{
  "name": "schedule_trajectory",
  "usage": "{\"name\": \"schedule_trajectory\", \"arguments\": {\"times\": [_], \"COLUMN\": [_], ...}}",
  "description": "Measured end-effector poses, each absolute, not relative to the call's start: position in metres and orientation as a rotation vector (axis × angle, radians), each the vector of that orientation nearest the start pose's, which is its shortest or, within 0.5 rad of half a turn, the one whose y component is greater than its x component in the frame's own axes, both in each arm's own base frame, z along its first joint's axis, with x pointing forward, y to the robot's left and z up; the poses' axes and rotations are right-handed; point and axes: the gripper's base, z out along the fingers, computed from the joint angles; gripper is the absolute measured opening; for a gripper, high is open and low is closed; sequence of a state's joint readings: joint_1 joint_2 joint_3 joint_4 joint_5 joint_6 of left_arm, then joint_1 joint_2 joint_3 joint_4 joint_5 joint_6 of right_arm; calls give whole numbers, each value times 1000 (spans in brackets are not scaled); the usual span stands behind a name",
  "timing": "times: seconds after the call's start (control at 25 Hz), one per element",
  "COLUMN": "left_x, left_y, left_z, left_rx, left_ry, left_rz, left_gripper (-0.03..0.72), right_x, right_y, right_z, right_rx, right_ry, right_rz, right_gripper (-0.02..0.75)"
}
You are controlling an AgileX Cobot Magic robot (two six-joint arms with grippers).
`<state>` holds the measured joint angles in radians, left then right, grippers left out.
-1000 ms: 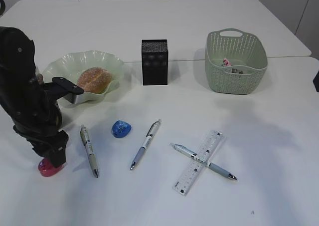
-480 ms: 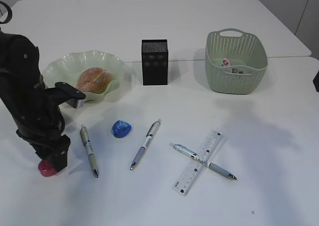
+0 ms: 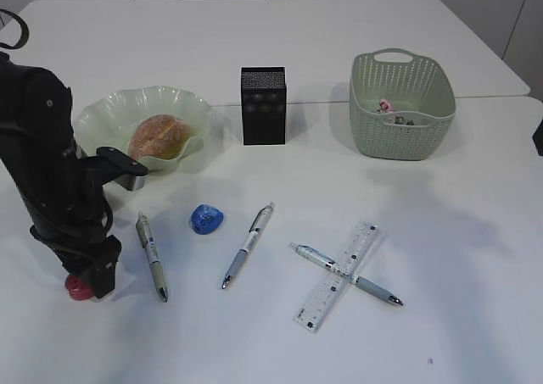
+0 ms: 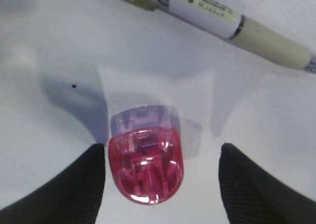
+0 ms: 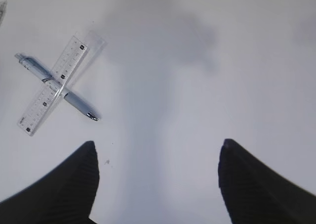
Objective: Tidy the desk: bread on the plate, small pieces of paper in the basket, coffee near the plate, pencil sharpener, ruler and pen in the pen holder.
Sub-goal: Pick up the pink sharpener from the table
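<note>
Having dropped lower, the left gripper straddles the pink sharpener, jaws wide.

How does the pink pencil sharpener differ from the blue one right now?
The pink pencil sharpener lies between the open fingers of the left gripper; the blue pencil sharpener lies free, no gripper near. The pink one sits left of the beige pen, the blue one right. Both rest on the table.
</note>
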<state>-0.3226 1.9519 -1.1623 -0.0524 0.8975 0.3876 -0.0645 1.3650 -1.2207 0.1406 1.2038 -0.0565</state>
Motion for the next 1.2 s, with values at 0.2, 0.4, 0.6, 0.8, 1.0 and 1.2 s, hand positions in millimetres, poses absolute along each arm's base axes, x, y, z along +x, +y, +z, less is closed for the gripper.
{"name": "schedule_trajectory", "arguments": {"times": [0.2,0.4,0.6,0.8,1.0,1.2], "left_x": [325,325,325,326,327,327], "left_y": [-113,-113,-113,-113,-113,-113], "left_z": [131,130,130,130,128,124], "left_rx": [1055,1056,1056,1054,1053,1054], "left_ry": [2999,3001,3001,2996,2994,3000], "left_rz": [-66,-66,-66,-66,-65,-65], "left_gripper": [503,503,503,502,499,498], "right_x": [260,260,260,260,260,260], "right_y": [-5,-5,-5,-5,-5,-5], "right_z": [329,329,329,329,329,329], "right_rx": [54,54,54,54,54,54], "right_ry": [2817,2817,2817,2817,2817,2817], "right_rz": [169,169,169,169,169,169], "right_gripper": [585,585,585,585,585,585]}}
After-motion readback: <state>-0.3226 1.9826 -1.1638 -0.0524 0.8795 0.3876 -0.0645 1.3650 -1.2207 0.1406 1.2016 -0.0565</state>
